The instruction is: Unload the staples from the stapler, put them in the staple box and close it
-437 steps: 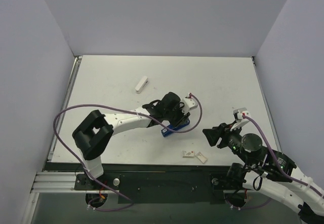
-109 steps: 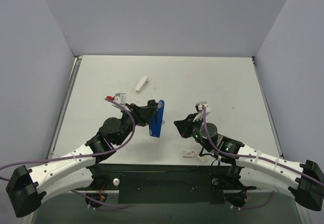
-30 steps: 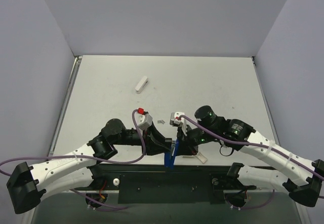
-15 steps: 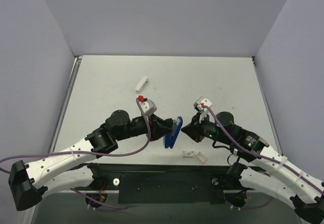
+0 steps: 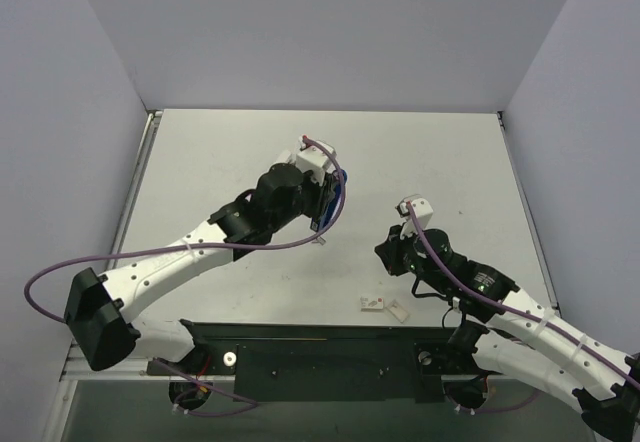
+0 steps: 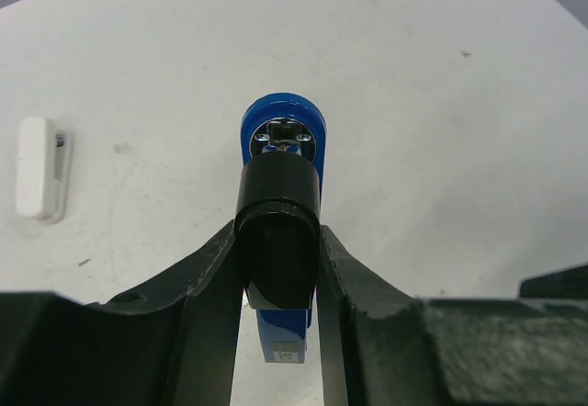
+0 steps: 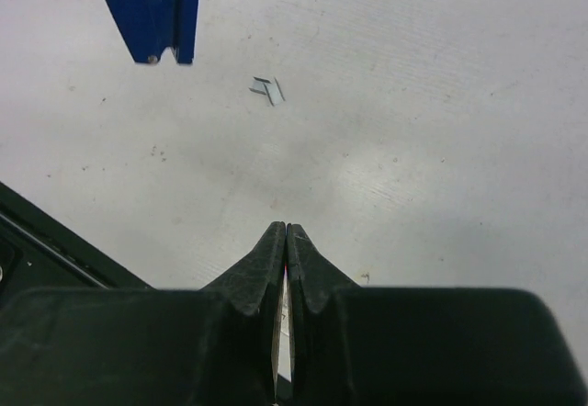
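Note:
My left gripper (image 5: 326, 202) is shut on the blue stapler (image 5: 337, 192) and holds it above the middle of the table. The left wrist view looks along the stapler (image 6: 280, 241): its black top sits clamped between my fingers (image 6: 207, 277) and its round blue end (image 6: 283, 129) points away. A few loose staples (image 7: 266, 87) lie on the table below the stapler's tip (image 7: 156, 6); from above the staples (image 5: 322, 240) are a small speck. My right gripper (image 7: 286, 231) is shut with nothing visible in it, right of the stapler and apart from it (image 5: 386, 252).
A white oblong piece (image 5: 281, 166) lies at the far left of centre and shows again in the left wrist view (image 6: 37, 167). Two small white bits (image 5: 372, 304) (image 5: 398, 311) rest by the table's near edge. Grey walls close in the table.
The left arm has carried the stapler from the near edge up toward the table's middle. The right gripper has parted from it and drawn back to the right, and has closed.

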Controlling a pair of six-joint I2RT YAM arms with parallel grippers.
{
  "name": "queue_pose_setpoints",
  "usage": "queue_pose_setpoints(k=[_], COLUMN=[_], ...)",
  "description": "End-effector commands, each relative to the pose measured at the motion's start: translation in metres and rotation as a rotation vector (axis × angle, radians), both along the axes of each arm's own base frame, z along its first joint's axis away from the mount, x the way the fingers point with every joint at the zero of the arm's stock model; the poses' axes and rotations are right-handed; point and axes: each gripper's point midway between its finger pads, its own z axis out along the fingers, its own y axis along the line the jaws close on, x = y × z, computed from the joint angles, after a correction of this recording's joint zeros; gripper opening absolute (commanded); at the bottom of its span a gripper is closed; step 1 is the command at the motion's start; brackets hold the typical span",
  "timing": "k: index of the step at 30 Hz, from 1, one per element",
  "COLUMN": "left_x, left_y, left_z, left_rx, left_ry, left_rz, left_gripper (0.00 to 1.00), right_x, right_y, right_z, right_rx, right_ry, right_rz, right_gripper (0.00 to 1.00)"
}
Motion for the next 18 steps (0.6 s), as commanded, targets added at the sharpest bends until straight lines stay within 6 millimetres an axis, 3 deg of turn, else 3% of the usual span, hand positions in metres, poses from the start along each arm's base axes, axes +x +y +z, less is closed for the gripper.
queue_pose_setpoints(k=[1, 2, 5, 7, 8, 9, 10, 11, 12, 13, 14, 15, 16, 17, 18], left_x=[0.048, 0.058, 0.086, 0.109, 0.118, 0.125, 0.135, 0.143, 0.150, 0.157, 0.166, 0.171, 0.180, 0.188, 0.193], left_y=[0.010, 0.011, 0.013, 0.010, 0.010, 0.008, 0.008, 0.008, 0.006, 0.004, 0.004, 0.006, 0.009, 0.013, 0.013], left_z=[0.046, 0.032, 0.032, 0.008, 0.020, -0.001, 0.008, -0.014, -0.005, -0.022, -0.019, -0.033, -0.030, -0.046, -0.043], left_rx=[-0.023, 0.014, 0.054, 0.110, 0.098, 0.144, 0.136, 0.179, 0.161, 0.189, 0.187, 0.219, 0.218, 0.244, 0.240], left_ry=[-0.083, -0.051, -0.016, 0.032, 0.018, 0.057, 0.043, 0.086, 0.084, 0.115, 0.114, 0.143, 0.142, 0.175, 0.175], left_rz=[0.124, 0.137, 0.179, 0.195, 0.196, 0.194, 0.199, 0.196, 0.188, 0.182, 0.188, 0.193, 0.208, 0.216, 0.218], left_gripper=[0.00, 0.00, 0.00, 0.00, 0.00, 0.00, 0.00, 0.00, 0.00, 0.00, 0.00, 0.00, 0.00, 0.00, 0.00], right_x=[0.006, 0.005, 0.004, 0.002, 0.002, 0.001, 0.000, -0.001, -0.002, -0.003, -0.004, -0.005, -0.006, -0.006, -0.007], right_y=[-0.008, -0.009, -0.009, -0.007, -0.006, -0.006, -0.003, -0.003, -0.001, -0.001, 0.000, -0.001, 0.000, 0.000, -0.001], right_z=[-0.008, -0.010, -0.015, -0.018, -0.019, -0.022, -0.021, -0.025, -0.025, -0.028, -0.028, -0.031, -0.030, -0.031, -0.031], right_rx=[0.021, 0.020, 0.028, 0.034, 0.045, 0.050, 0.067, 0.068, 0.084, 0.086, 0.097, 0.097, 0.105, 0.103, 0.105], right_ry=[0.009, 0.011, 0.024, 0.033, 0.038, 0.044, 0.047, 0.054, 0.059, 0.065, 0.066, 0.071, 0.073, 0.077, 0.079], right_rz=[-0.083, -0.085, -0.093, -0.086, -0.088, -0.085, -0.080, -0.076, -0.075, -0.076, -0.071, -0.074, -0.070, -0.071, -0.071], right_gripper=[0.00, 0.00, 0.00, 0.00, 0.00, 0.00, 0.00, 0.00, 0.00, 0.00, 0.00, 0.00, 0.00, 0.00, 0.00])
